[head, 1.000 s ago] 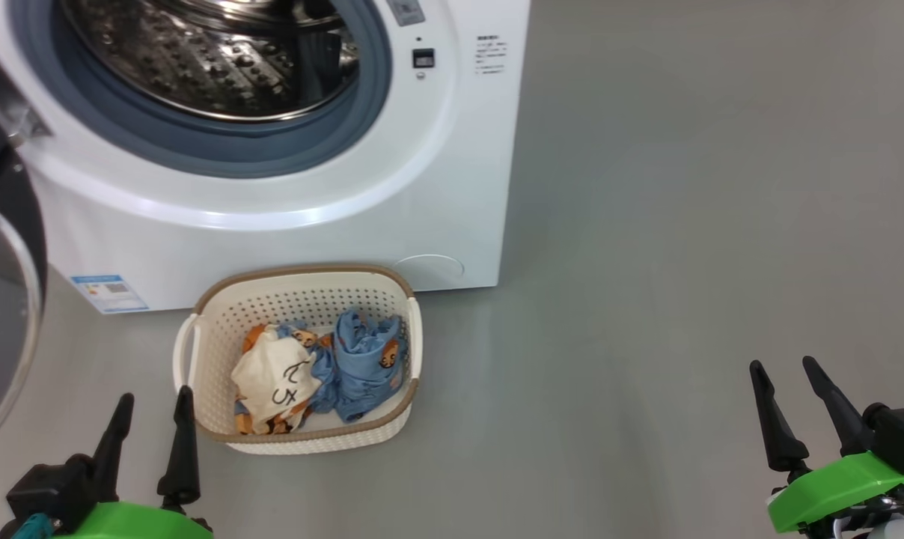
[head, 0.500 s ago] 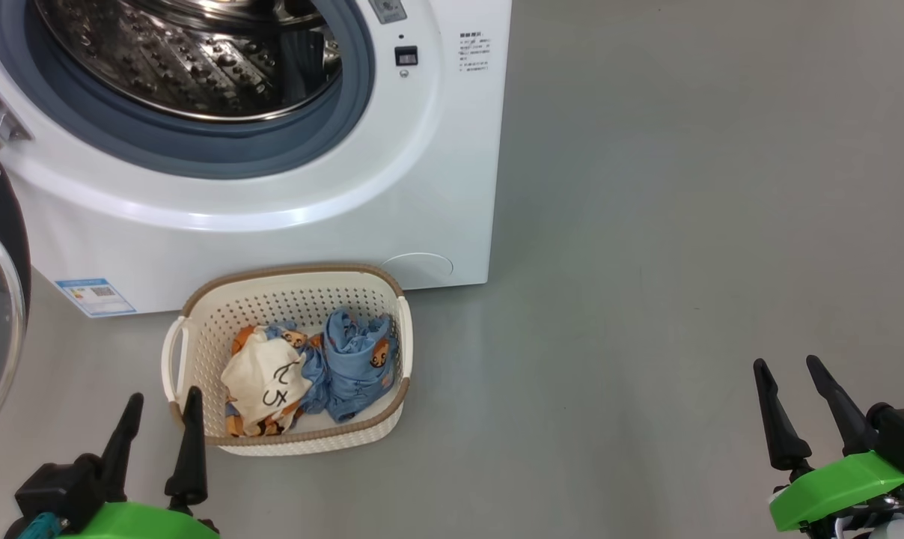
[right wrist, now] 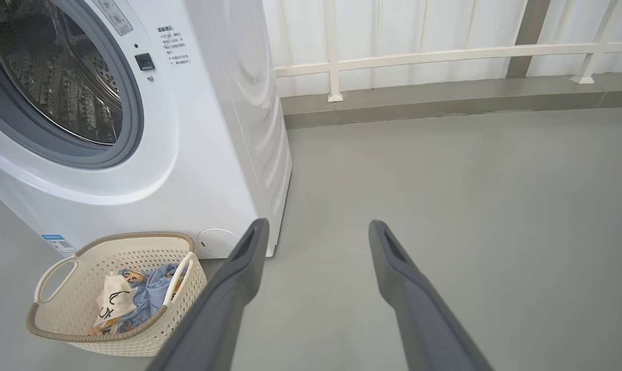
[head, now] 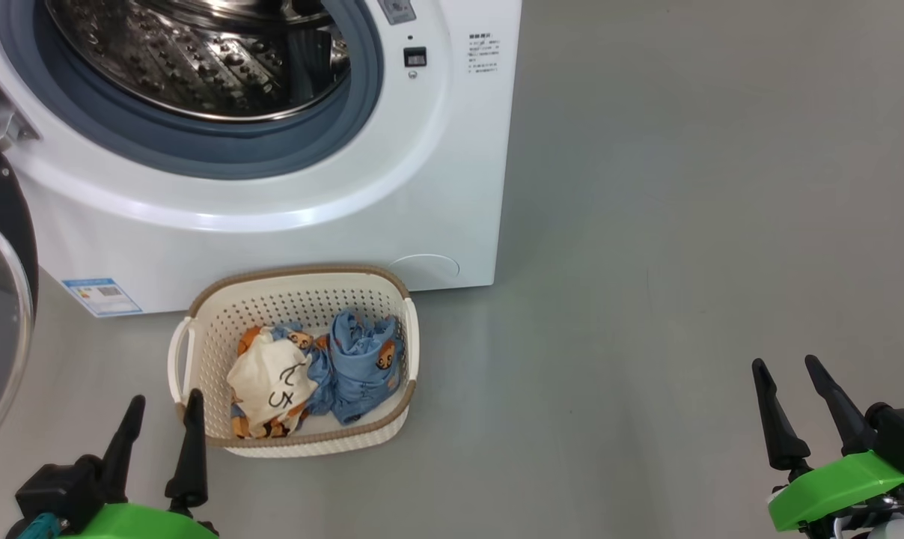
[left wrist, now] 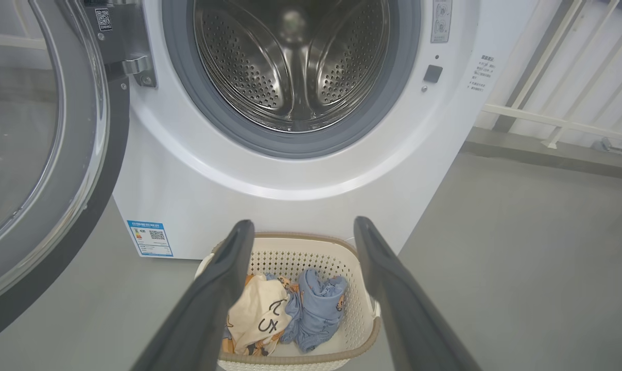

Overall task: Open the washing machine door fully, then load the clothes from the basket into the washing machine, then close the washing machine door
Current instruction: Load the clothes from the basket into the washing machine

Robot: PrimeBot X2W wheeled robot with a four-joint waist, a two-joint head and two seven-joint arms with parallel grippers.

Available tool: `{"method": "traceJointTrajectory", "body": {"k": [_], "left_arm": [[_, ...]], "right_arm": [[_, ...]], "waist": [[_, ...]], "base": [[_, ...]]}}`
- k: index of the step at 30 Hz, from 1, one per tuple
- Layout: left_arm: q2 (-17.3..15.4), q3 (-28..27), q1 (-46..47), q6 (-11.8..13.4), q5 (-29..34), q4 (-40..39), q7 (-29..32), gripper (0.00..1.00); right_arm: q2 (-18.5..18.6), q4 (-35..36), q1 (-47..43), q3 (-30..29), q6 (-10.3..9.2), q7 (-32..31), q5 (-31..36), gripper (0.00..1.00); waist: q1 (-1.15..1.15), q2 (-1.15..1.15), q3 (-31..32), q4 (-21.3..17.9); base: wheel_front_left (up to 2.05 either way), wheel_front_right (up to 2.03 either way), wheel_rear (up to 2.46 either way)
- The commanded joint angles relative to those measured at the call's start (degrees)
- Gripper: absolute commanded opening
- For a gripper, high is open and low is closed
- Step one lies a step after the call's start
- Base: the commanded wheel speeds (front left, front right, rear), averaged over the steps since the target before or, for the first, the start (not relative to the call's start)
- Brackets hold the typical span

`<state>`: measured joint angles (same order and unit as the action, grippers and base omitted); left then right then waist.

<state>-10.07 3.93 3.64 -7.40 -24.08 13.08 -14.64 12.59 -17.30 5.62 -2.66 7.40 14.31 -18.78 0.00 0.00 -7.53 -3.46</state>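
Basket (head: 295,303) of clothes (head: 313,374) lower centre, just right of our left hand (head: 167,397), fingers apart, our right hand (head: 783,361) far lower right, fingers apart too

A plain matt grey floor (right wrist: 470,206) spreads beneath and ahead of the right gripper (right wrist: 317,222). Far beyond its fingertips the floor ends at a low, darker grey kerb (right wrist: 445,100). A white railing (right wrist: 419,61) of slim bars stands along that kerb, its feet resting on top. Behind the railing rises a white panelled wall (right wrist: 445,20), and a grey post (right wrist: 523,36) stands ahead and to the right. Ahead and to the right of the left gripper (left wrist: 303,221), the same kerb and railing run slantwise.
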Motion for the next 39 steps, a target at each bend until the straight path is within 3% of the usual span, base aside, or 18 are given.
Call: {"method": "traceJointTrajectory", "body": {"k": [1, 18, 39], "left_arm": [[-1.84, -1.66, 1.88, -0.09, -0.77, -1.19, -0.36, 1.00], [-1.45, -1.51, 2.46, -0.09, 0.44, -1.22, -0.36, 1.00], [0.18, -0.49, 3.22, -0.09, 0.45, 1.18, -0.36, 1.00]], "right_arm": [[0.62, 1.46, 1.18, 1.34, 0.09, 0.69, -0.17, 1.00], [0.45, 1.58, 1.57, 1.52, 0.09, 0.69, -0.20, 1.00], [-0.18, 2.15, 2.74, 1.44, 0.09, 0.69, -0.05, 1.00]], "waist": [[0.00, 0.00, 0.01, -0.07], [0.00, 0.00, -1.00, 0.02], [0.00, 0.00, -3.11, 0.29]], "base": [[0.71, -1.30, 0.60], [1.12, -1.50, 0.39], [0.07, -0.07, 0.00]]}}
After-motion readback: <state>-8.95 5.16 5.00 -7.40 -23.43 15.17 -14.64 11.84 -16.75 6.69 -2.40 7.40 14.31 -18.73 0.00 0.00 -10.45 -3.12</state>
